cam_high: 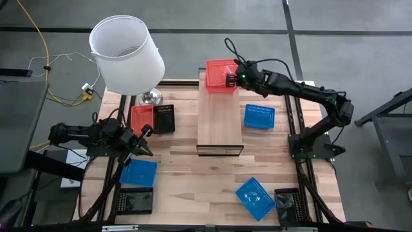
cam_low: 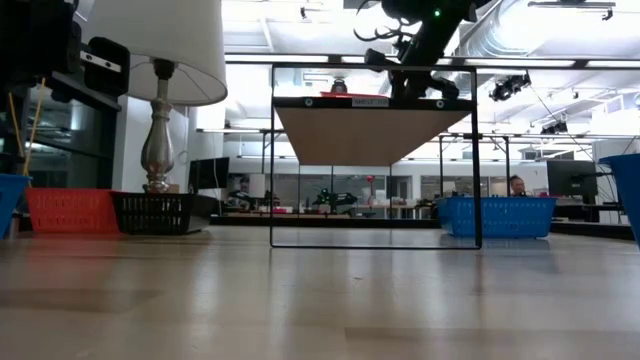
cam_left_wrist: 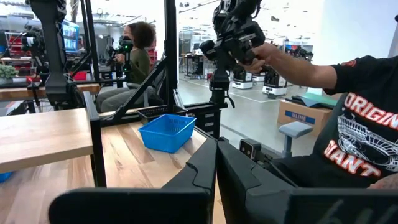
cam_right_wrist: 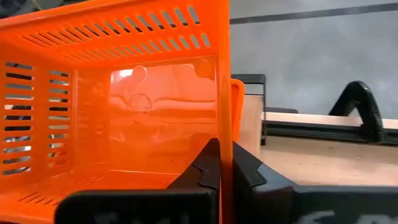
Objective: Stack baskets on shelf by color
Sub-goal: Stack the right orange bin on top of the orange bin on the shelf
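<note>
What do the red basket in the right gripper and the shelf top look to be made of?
Red basket: apparently glossy, slightly translucent moulded plastic; slotted walls, light glinting on its floor. The right gripper is shut on its wall. Shelf top: light wood by its pale grain, matte, on a thin dark frame, likely metal.

Bright overhead light, backlit low view — perhaps hazy

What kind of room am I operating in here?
Probably an open robotics lab or workshop. The low view shows exposed ceiling ducts and other workstations behind the shelf; the left wrist view shows a seated person and a cardboard box.
</note>
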`<action>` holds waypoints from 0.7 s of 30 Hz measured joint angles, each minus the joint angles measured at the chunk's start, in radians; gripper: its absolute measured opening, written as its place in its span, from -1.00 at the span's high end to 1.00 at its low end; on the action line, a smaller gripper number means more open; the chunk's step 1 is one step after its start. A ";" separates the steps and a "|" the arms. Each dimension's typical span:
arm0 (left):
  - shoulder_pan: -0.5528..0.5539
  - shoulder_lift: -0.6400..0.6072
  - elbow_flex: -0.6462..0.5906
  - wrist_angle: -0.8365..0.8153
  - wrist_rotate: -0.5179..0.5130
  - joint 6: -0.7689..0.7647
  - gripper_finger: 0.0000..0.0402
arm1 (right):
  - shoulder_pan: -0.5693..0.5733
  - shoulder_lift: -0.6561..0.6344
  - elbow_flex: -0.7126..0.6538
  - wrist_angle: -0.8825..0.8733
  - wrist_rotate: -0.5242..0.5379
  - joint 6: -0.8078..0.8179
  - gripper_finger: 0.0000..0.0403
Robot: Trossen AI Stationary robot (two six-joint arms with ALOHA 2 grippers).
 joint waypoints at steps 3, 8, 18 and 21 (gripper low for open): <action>0.000 0.000 0.000 0.000 0.000 0.000 1.00 | 0.002 0.000 0.000 -0.002 -0.010 0.000 1.00; 0.000 0.000 0.000 0.000 0.000 0.000 1.00 | 0.018 0.000 0.000 -0.001 -0.019 0.006 1.00; 0.000 0.000 0.000 0.000 0.000 0.000 1.00 | 0.023 0.000 0.000 -0.023 -0.059 0.040 1.00; 0.000 0.000 0.000 0.000 0.000 0.000 1.00 | 0.023 0.000 0.000 -0.039 -0.058 0.047 1.00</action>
